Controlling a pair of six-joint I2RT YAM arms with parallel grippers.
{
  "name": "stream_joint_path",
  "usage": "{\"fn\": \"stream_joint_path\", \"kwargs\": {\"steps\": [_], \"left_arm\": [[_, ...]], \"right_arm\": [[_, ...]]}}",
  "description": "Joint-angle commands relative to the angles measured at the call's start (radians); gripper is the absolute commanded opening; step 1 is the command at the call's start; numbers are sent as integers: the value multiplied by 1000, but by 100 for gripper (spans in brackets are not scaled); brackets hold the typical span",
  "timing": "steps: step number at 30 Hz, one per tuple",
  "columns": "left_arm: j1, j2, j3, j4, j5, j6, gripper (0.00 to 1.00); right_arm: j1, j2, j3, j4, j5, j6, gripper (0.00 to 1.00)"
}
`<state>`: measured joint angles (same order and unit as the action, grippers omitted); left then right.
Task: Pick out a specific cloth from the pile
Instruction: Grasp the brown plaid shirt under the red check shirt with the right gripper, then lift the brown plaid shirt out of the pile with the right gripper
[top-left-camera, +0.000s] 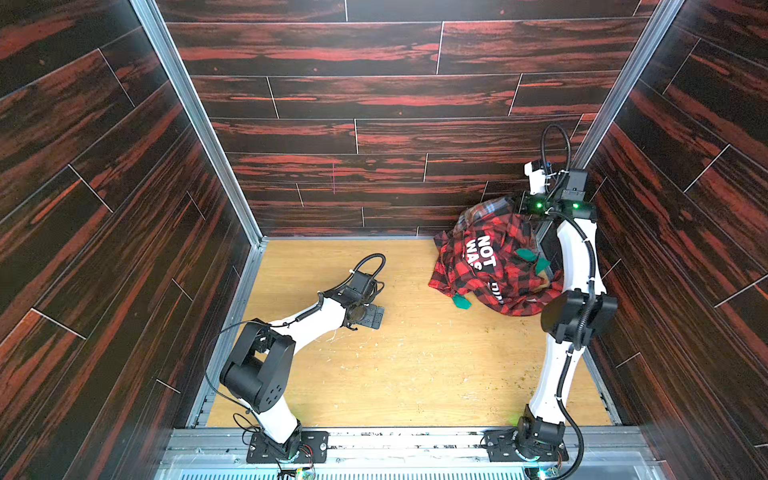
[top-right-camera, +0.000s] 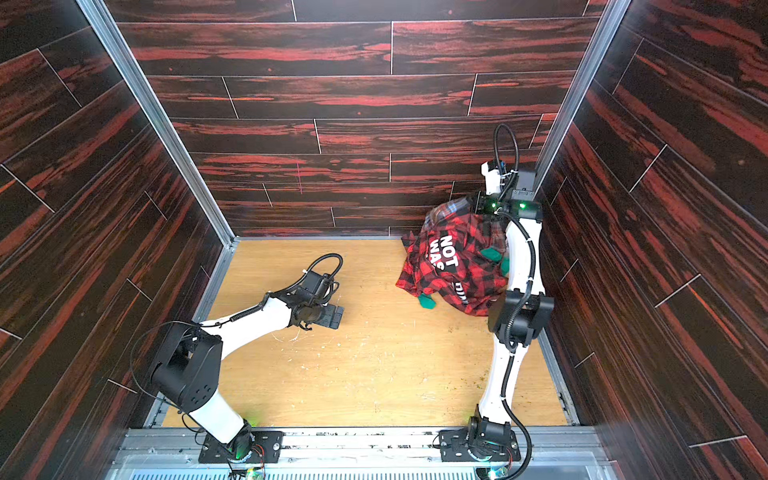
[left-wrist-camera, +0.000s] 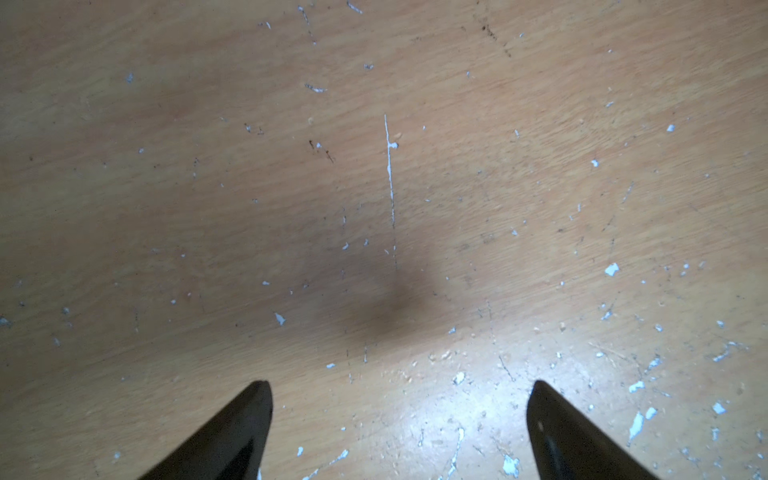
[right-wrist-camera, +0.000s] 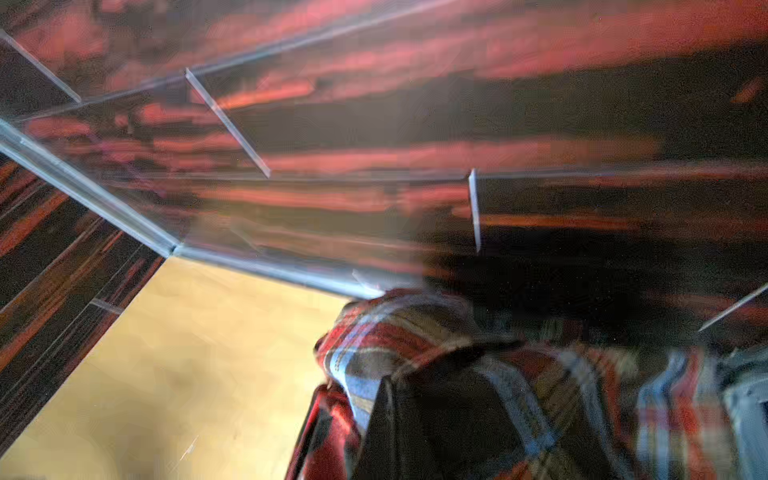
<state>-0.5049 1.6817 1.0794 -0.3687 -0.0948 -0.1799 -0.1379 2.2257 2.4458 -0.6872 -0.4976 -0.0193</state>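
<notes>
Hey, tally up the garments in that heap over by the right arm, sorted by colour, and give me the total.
Red-and-black check shirt: 1
Muted plaid shirt: 1
Teal-green garment, showing only as patches that look like a single piece: 1
Total: 3

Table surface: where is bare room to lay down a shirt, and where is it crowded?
Free: the middle and front of the table, between the open left gripper and the right arm; the far strip by the back wall, left of the pile. Crowded: the far right corner, where pile and muted plaid shirt drape the right gripper.
</notes>
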Motion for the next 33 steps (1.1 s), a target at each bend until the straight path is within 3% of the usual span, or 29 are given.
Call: {"fn": "stream_joint_path", "kwargs": {"steps": [1,4,8,11,15,23,26,33], "left_arm": [[5,-51,-24,6,-8,10,98],[5,-66,-44,7,-15,4,98],[5,-73,-57,3,-31,-6,98],[5,-72,-52,1,-34,-18,98],[5,-63,-38,-5,-40,-27,98],[5,-64,-24,-45,-55,-34,98],[5,-62,-21,-61,-66,-29,98],[5,-40,-8,-58,-69,-27,98]], "right_arm": [[57,-100,-168,-75,-66,-80,0],[93,-127,-265,-92,-49,-112,0],[111,-117,-277,-107,-17,-132,28],[112,-59,-179,-146,8,-146,45],[111,50,10,-191,84,-158,51],[122,122,117,-103,338,-118,56],[125,121,146,-66,360,-113,56],[134,243,267,-121,252,-117,64]]}}
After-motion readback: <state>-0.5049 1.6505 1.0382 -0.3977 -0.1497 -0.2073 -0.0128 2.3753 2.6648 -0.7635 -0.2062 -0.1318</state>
